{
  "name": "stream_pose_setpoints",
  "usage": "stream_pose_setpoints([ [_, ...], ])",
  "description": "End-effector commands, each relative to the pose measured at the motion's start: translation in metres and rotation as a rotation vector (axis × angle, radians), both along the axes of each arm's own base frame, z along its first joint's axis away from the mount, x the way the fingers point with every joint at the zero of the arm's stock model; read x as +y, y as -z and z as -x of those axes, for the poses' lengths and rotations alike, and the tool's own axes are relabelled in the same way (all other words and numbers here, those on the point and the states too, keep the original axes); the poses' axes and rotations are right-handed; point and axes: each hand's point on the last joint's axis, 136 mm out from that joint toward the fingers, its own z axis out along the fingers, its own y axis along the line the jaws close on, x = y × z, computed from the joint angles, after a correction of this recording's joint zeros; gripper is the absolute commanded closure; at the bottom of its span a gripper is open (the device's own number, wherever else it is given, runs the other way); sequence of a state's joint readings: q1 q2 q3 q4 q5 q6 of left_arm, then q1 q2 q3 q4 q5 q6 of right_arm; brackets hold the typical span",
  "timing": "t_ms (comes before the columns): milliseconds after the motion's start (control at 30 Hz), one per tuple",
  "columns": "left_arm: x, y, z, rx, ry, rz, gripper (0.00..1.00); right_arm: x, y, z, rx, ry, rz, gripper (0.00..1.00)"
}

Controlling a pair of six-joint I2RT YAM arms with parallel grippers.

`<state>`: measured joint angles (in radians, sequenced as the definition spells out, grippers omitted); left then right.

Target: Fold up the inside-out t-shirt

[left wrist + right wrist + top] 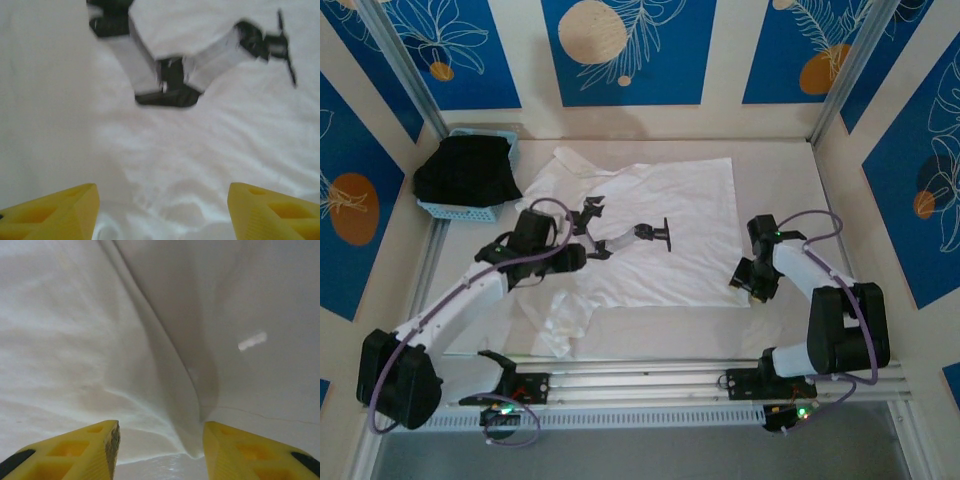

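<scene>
The inside-out t-shirt (685, 200) lies spread across the middle of the table, white, with black printed marks (655, 235) on it. One sleeve is bunched at its near left (558, 320). My left gripper (588, 255) hovers over the shirt's left half, just near of the print. In the left wrist view its yellow fingers (52, 215) stand wide open over rumpled cloth (165, 165), with the print (167, 90) ahead. My right gripper (748, 283) is at the shirt's near right corner. It (160, 450) is open, and a raised fold of the hem (187, 410) lies loose between the fingers.
A light blue basket (470, 212) holding a black garment (468, 172) stands at the back left, close to the shirt's collar end. Bare table (780, 190) runs along the shirt's right side. Metal rails (640, 385) cross the near edge between the arm bases.
</scene>
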<state>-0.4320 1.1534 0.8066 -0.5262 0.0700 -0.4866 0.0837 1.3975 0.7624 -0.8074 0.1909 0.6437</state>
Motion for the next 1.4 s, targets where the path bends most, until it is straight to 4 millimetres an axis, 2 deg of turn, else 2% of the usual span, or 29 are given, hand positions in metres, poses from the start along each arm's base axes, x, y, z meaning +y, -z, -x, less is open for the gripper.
stream_pose_setpoints([
  [0,0.021,0.026,0.036,0.115,-0.074,-0.066,0.32,0.003,0.015,0.012,0.07,0.032,-0.02,0.54],
  [67,0.025,0.035,0.051,0.147,-0.088,-0.074,0.32,0.005,0.022,0.009,0.083,0.026,-0.033,0.6],
  [133,0.028,0.044,0.068,0.189,-0.097,-0.095,0.32,0.006,0.023,0.002,0.068,0.013,-0.038,0.79],
  [233,0.034,0.056,0.094,0.243,-0.111,-0.144,0.31,0.007,0.015,-0.008,0.015,0.005,-0.05,0.95],
  [367,0.034,0.069,0.124,0.3,-0.12,-0.144,0.32,0.006,0.001,-0.017,-0.058,0.01,-0.083,1.0],
  [633,0.008,0.088,0.172,0.39,0.06,-0.151,0.43,0.001,-0.01,-0.03,-0.122,0.002,-0.133,1.0],
  [833,0.008,0.106,0.172,0.4,0.115,-0.233,0.5,0.005,-0.014,-0.031,-0.144,-0.003,-0.159,1.0],
  [933,0.014,0.115,0.173,0.412,0.113,-0.282,0.54,0.004,-0.017,-0.031,-0.156,-0.008,-0.158,1.0],
  [1133,0.017,0.13,0.18,0.452,0.123,-0.294,0.62,0.001,-0.023,-0.032,-0.173,-0.006,-0.158,1.0],
  [1233,0.022,0.137,0.184,0.459,0.117,-0.305,0.72,-0.001,-0.023,-0.033,-0.18,-0.005,-0.155,1.0],
  [1367,0.022,0.131,0.179,0.422,0.118,-0.3,0.95,-0.004,-0.033,-0.039,-0.211,0.003,-0.154,1.0],
])
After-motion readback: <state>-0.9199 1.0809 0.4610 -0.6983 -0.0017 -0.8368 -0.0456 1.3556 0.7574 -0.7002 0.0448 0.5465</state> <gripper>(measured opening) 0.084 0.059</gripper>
